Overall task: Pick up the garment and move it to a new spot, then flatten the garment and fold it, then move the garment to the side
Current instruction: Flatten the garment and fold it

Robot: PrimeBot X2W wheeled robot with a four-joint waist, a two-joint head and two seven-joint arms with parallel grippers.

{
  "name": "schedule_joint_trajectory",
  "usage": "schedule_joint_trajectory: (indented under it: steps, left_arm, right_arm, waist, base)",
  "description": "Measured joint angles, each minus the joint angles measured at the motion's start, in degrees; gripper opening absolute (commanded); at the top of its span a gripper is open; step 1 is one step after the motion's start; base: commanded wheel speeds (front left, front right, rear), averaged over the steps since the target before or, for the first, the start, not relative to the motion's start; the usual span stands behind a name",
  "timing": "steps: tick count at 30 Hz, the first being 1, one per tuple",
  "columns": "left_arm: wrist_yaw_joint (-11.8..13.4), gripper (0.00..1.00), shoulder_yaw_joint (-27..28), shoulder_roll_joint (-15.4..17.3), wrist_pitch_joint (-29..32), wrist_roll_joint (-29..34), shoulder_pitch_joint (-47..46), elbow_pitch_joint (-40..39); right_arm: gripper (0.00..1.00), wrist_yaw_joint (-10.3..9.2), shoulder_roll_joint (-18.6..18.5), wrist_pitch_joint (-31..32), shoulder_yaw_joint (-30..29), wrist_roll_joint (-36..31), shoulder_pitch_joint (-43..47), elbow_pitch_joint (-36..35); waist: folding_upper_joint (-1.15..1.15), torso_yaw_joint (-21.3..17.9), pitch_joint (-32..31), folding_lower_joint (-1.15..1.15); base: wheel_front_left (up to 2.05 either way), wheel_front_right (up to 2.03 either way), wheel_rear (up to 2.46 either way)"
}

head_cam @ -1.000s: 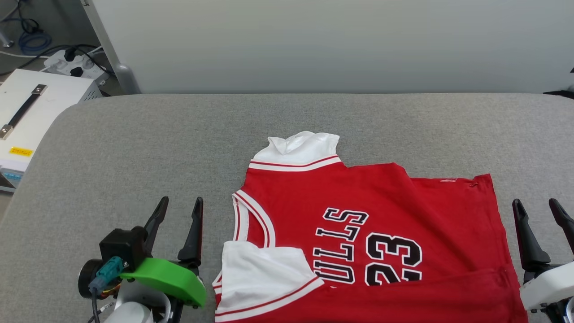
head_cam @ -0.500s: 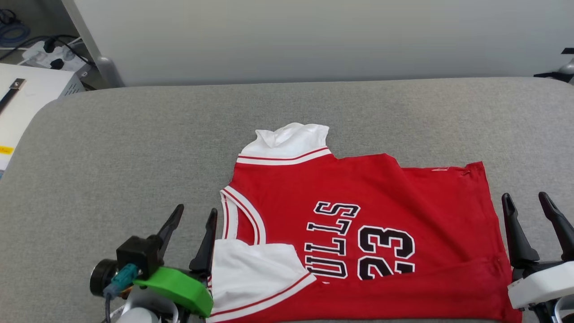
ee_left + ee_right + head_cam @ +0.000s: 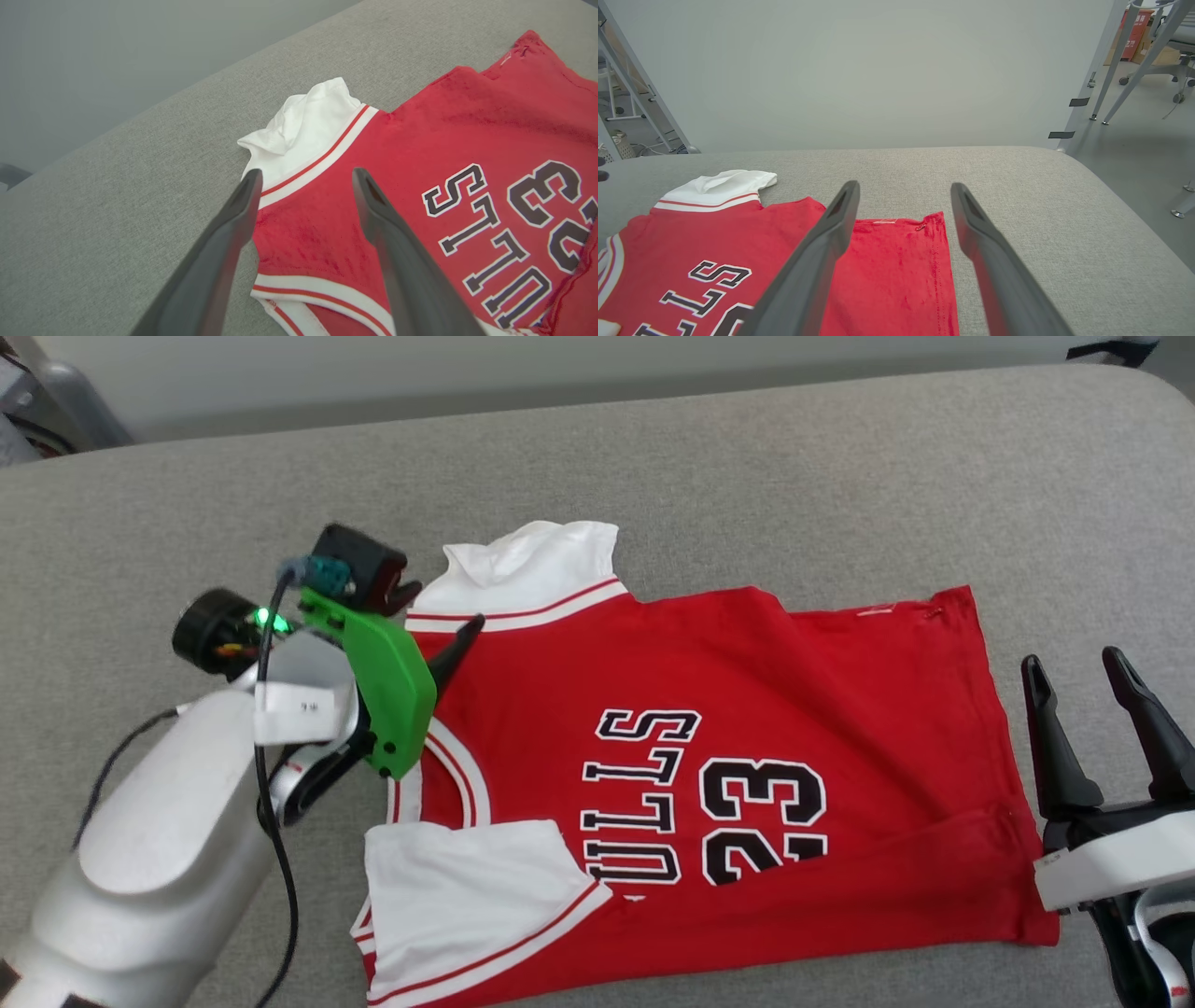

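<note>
The garment (image 3: 747, 691), a red jersey with white sleeves and a black "23" print, lies spread on the grey padded table (image 3: 794, 476), collar toward the left. A strip along its near edge is folded over the lettering. My left gripper (image 3: 443, 605) hangs open just above the far shoulder, beside the far white sleeve (image 3: 532, 560). In the left wrist view its fingers (image 3: 224, 233) straddle the striped trim of the garment (image 3: 444, 126). My right gripper (image 3: 1072, 661) stands open just right of the hem; the right wrist view shows the garment's (image 3: 887, 261) far hem corner between its fingers (image 3: 990, 252).
The table's rounded right edge (image 3: 1111, 210) drops to the floor, where metal frame legs (image 3: 1106, 60) and a chair (image 3: 1181, 32) stand. A pale wall panel (image 3: 878, 70) runs behind the table. A metal post (image 3: 65, 392) shows at the far left.
The head camera has tilted down. My left arm has swung forward and to the right, from beside the near sleeve to over the far shoulder. The right gripper has stayed by the hem.
</note>
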Motion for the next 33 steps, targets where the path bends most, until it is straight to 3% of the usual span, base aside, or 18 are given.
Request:
schedule_joint_trajectory:
  steps: [4,9,17,28,29,30,33]
  left_arm:
    - [-0.3,1.0,-2.9,1.6,7.7,-3.2,-8.0,3.4]
    - [-0.4,1.0,-8.5,3.5,10.4,-5.4,-14.6,6.1]
    - [-0.4,1.0,-13.8,5.9,8.4,-7.1,-21.2,14.8]
    - [-0.4,1.0,-19.5,6.7,3.1,-9.1,-26.0,23.1]
    - [-0.4,0.41,-19.9,6.6,2.7,-9.8,-26.3,23.4]
    - [-0.4,0.0,-20.3,6.6,2.7,-10.8,-26.5,23.7]
    - [-0.4,0.0,-21.6,6.4,1.3,-12.3,-27.0,24.6]
  right_arm:
    - [1.0,0.0,0.9,-0.8,1.4,0.0,-1.8,0.6]
    - [1.0,0.0,1.8,-2.3,2.4,0.0,-3.3,1.9]
    - [1.0,0.0,3.0,-4.1,4.5,0.0,-5.8,4.2]
    - [1.0,0.0,3.2,-5.1,4.7,0.0,-6.5,6.2]
    - [1.0,0.0,3.2,-5.1,4.7,0.0,-6.6,6.2]
    - [1.0,0.0,3.2,-5.1,4.8,0.0,-6.7,6.2]
    - [1.0,0.0,3.1,-5.1,4.8,0.0,-6.9,6.2]
  waist:
    - [0.0,-1.9,2.9,0.0]
    - [0.0,-4.3,6.0,0.0]
    - [0.0,-7.3,10.4,0.01]
    - [0.0,-9.2,13.0,0.0]
    - [0.0,-9.2,13.1,0.0]
    - [0.0,-9.1,13.1,0.0]
    - [0.0,-9.0,13.0,0.0]
  base:
    - [0.0,0.0,0.0]
    - [0.0,0.0,0.0]
    - [0.0,0.0,0.0]
    - [0.0,0.0,0.0]
    - [0.0,0.0,0.0]
    - [0.0,0.0,0.0]
    - [0.0,0.0,0.0]
